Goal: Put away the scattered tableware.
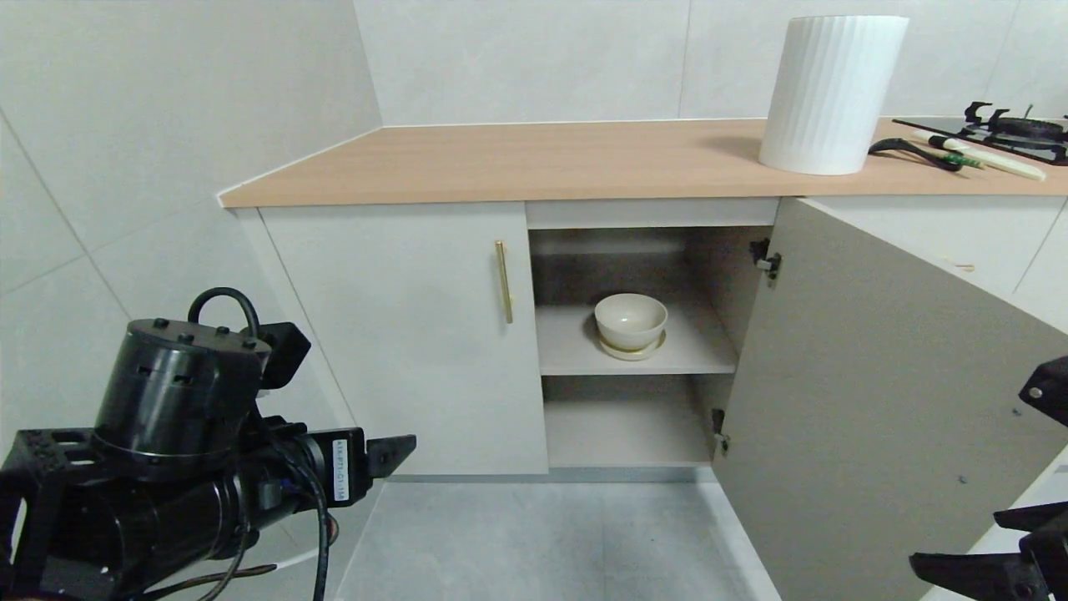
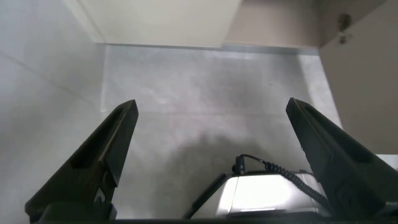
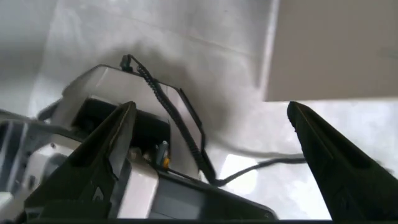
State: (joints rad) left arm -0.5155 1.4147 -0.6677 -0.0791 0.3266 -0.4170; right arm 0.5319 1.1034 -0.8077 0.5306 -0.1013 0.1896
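A cream bowl (image 1: 631,319) stands on a small plate (image 1: 632,351) on the middle shelf of the open cabinet (image 1: 584,351). On the counter at the far right lie a black utensil (image 1: 914,151) and a cream-handled utensil (image 1: 989,158). My left gripper (image 2: 211,118) is open and holds nothing; it hangs low over the grey floor, left of the cabinet, with one fingertip (image 1: 392,453) in the head view. My right gripper (image 3: 211,118) is open too, low at the right beside the open door, with nothing between its fingers (image 1: 959,573).
The right cabinet door (image 1: 876,401) is swung wide open toward me; the left door (image 1: 400,334) with its gold handle is shut. A tall white ribbed container (image 1: 830,93) stands on the wooden counter (image 1: 542,163). A gas hob (image 1: 1018,129) sits far right.
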